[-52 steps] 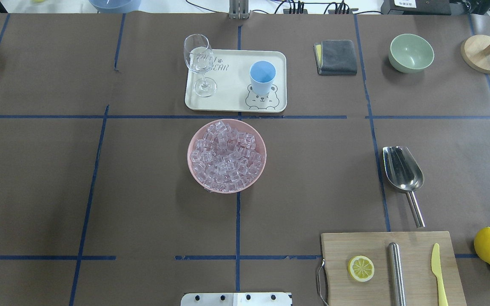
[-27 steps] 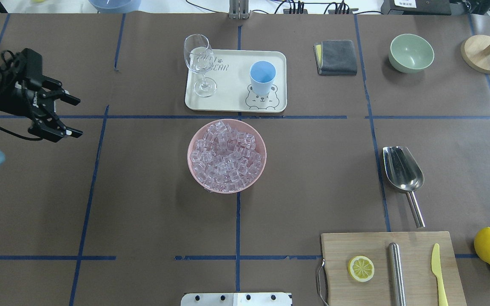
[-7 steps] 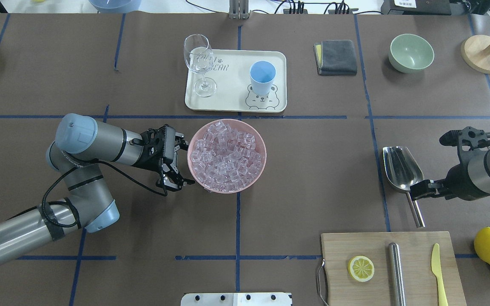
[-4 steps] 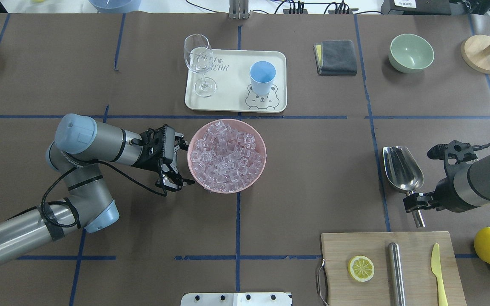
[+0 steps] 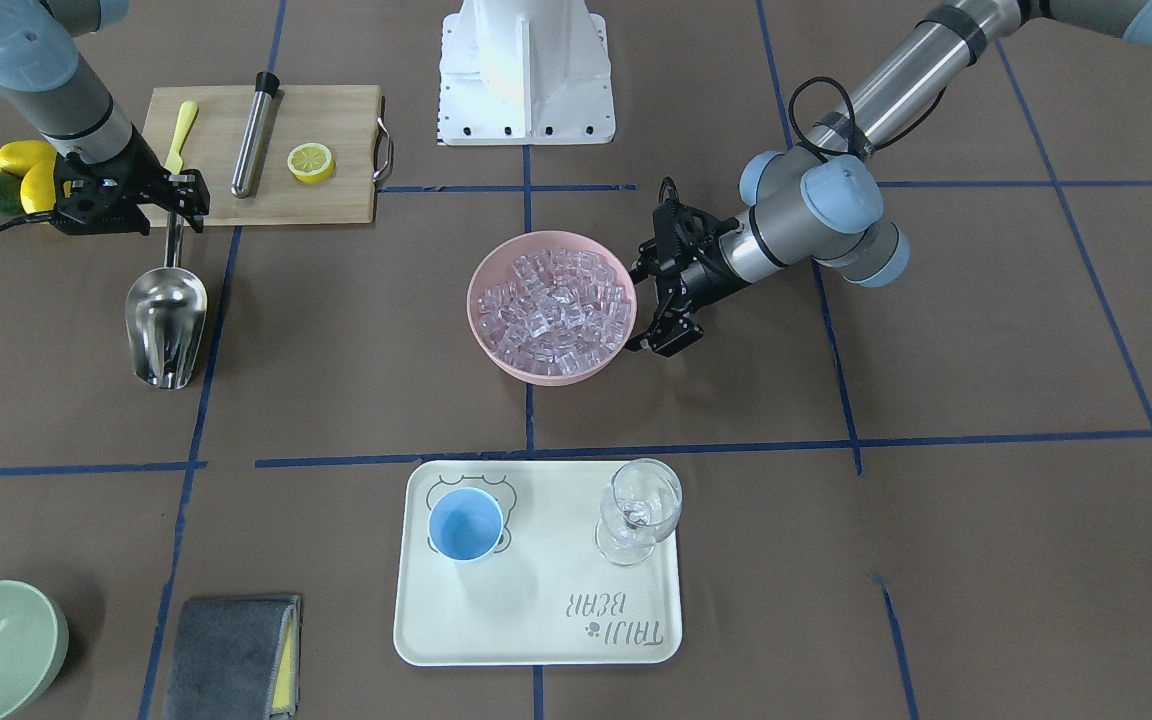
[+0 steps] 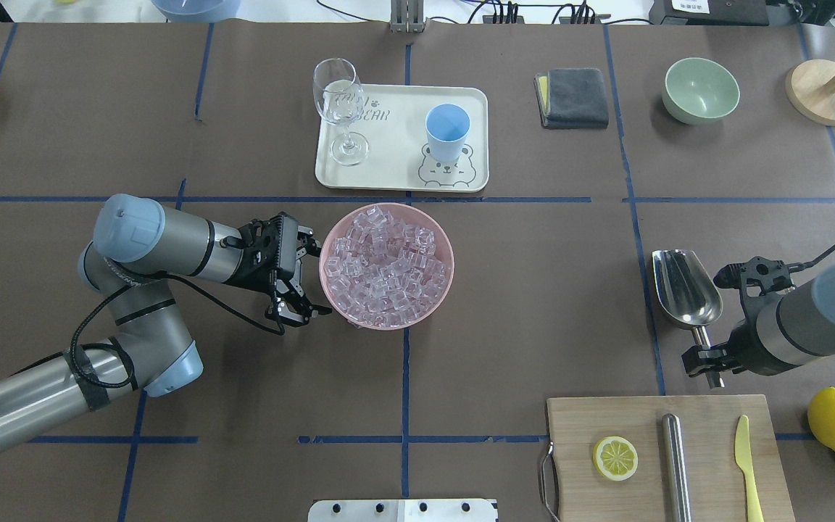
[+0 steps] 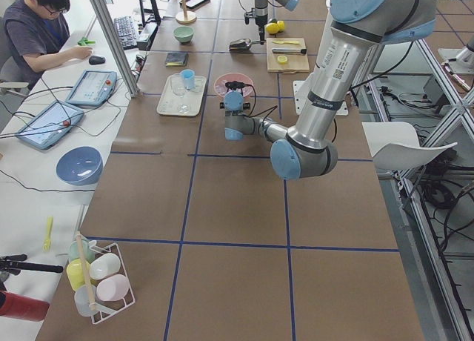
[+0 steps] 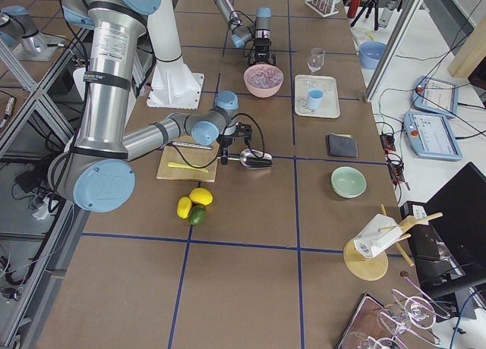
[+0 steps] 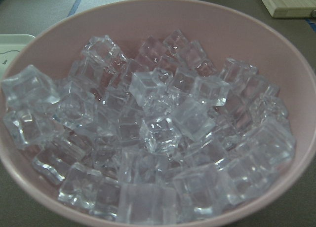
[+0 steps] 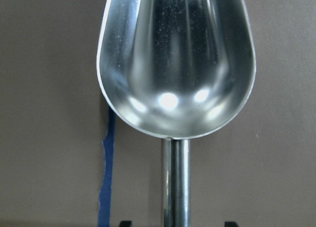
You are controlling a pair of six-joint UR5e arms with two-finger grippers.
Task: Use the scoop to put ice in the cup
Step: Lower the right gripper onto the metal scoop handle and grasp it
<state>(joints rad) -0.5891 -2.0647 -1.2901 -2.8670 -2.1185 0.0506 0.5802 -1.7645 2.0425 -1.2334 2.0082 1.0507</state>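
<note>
The ice [image 6: 387, 264] fills a pink bowl [image 6: 451, 255] at the table's middle; it also fills the left wrist view [image 9: 158, 133]. My left gripper [image 6: 312, 278] is open and empty, just outside the bowl's left side, with its fingers lower than the rim. The steel scoop [image 6: 686, 290] lies flat on the right, trough away from me. My right gripper [image 6: 707, 360] is open and straddles the scoop's thin handle [image 10: 177, 182] without touching it. The light-blue cup [image 6: 448, 130] stands upright and empty on a cream tray [image 6: 396, 156] behind the bowl.
A clear stemmed glass [image 6: 338, 101] stands on the tray's left. A cutting board [image 6: 642, 424] with a lemon slice, steel tube [image 6: 675, 464] and yellow knife lies just on the near side of my right gripper. Lemons [image 6: 834, 419], a green bowl [image 6: 700, 90] and a grey cloth [image 6: 573, 96] are on the right.
My left arm came in and reached the bowl's left side, then held still. My right gripper came in and slid back along the scoop from the trough's neck toward the handle's end.
</note>
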